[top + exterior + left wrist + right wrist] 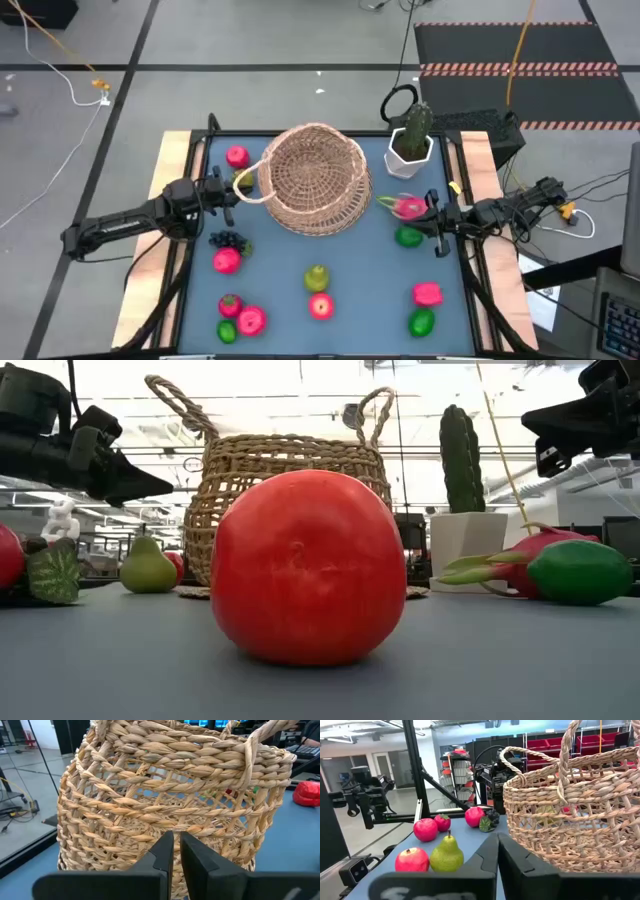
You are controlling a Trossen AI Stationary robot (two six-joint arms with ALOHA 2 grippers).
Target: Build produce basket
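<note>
The basket [315, 178] stood upright near the bench's far edge, about midway along it, and looked empty. The produce [318, 292] lay loose over the blue bench [360, 290], mostly toward the near edge. The left hand [232, 190] hovered just beside the basket's left wall, fingers together on nothing. The right hand [432, 218] hung near the right edge, over a dragon fruit [408, 206] and a lime [408, 237], also closed and empty. Loading seemed not yet begun; the next move called for opening one hand and lowering it over a nearby fruit.
</note>
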